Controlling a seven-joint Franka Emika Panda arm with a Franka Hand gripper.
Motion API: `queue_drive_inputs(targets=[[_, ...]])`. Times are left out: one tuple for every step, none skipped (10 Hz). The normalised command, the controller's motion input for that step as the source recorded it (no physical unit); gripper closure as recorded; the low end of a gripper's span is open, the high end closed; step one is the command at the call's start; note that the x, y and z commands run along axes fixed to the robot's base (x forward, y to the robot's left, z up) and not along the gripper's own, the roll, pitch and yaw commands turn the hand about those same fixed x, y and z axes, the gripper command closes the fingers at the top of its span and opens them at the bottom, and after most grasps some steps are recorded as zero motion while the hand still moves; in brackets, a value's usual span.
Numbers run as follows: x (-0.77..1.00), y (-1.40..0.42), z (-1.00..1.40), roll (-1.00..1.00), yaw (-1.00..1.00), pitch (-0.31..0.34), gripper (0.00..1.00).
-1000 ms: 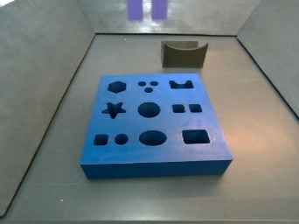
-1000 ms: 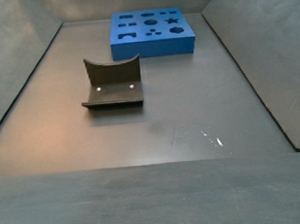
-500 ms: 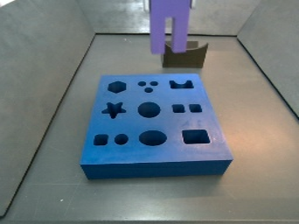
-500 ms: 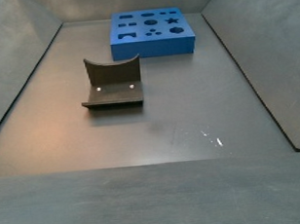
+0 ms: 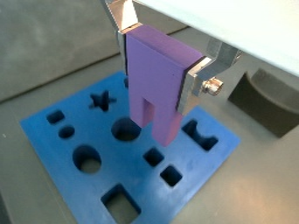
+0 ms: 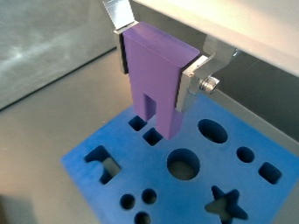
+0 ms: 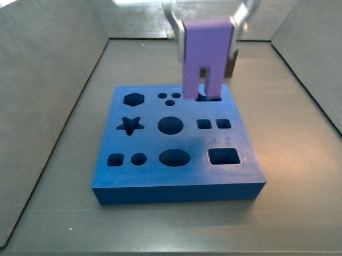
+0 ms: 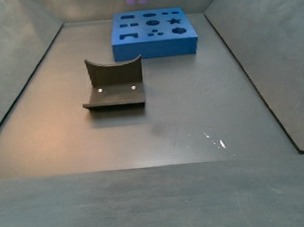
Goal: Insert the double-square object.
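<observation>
- Wrist views: the two-finger silver gripper [image 5: 162, 54] is clamped on the upper part of the tall lavender-purple plastic double-square object [image 5: 156, 83], prongs down, above the blue foam board with shaped holes [image 5: 82, 184]. The piece looks rigid, light and smooth; its flat narrow sides suit the grip.
- Side views: it hangs upright over the board's far edge [image 7: 198, 58], with the dark grey fixture [image 8: 113, 85] well apart.

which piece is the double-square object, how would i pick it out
Start at the blue board full of shaped holes on the grey floor. Directly above its far right part hangs the gripper, its jaws shut on a tall purple block, the double-square object. It is the only purple thing, with a slot splitting its lower end into two square prongs.
</observation>
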Motion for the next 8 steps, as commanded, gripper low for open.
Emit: queue_drive_inputs(targets=[[0.17, 0.0, -0.48, 0.0, 0.0, -0.114, 1.0], [0.2, 0.02, -0.39, -0.03, 0.0, -0.02, 1.0], [0.11, 0.0, -0.59, 0.04, 0.0, -0.133, 1.0], [0.1, 0.0, -0.51, 0.08, 0.0, -0.1, 1.0], [0.07, 0.0, -0.15, 0.0, 0.0, 0.0, 1.0], [0.0, 0.0, -0.01, 0.0, 0.0, 0.0, 1.0], [0.03, 0.0, -0.14, 0.0, 0.0, 0.0, 1.0], [0.34, -0.01, -0.27, 0.0, 0.0, 0.0, 1.0]])
